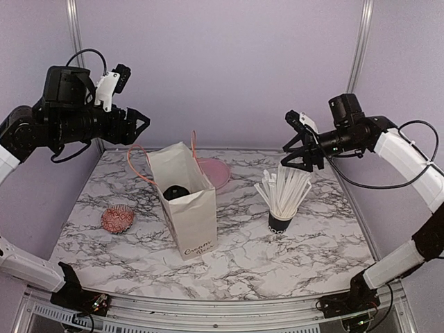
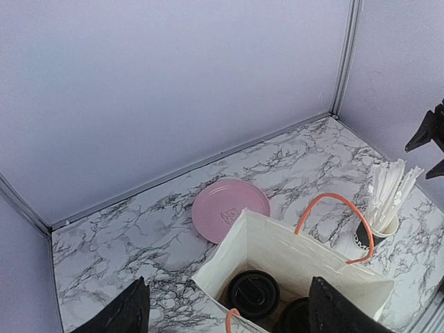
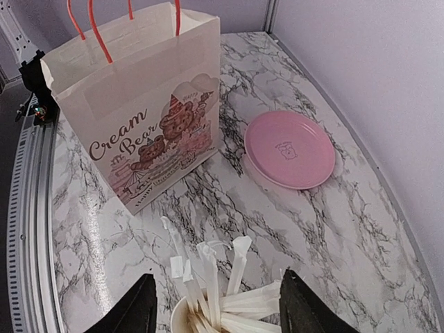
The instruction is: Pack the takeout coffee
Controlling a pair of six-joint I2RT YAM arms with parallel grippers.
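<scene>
Standing upright near the middle of the marble table point(image 1: 312, 250), the white paper bag point(image 1: 191, 222) with orange handles and "Cream Bear" lettering is open at the top. Two takeout coffee cups point(image 2: 254, 291) sit side by side inside it; only their round black lids show, the cup walls being hidden by the bag.

The left gripper point(image 1: 141, 127) hangs high over the table's far left part, its fingers point(image 2: 128, 312) spread wide and holding nothing. The right gripper point(image 1: 295, 158) hangs above the black straw cup point(image 1: 283, 201), its fingers point(image 3: 139, 309) likewise spread and holding nothing.

The pink plate point(image 1: 216, 170) lies flat just behind the bag, toward the back wall. The black straw cup stands to the bag's right, apart from it. A red patterned round item point(image 1: 118, 219) lies on the table left of the bag; what it is cannot be told.
</scene>
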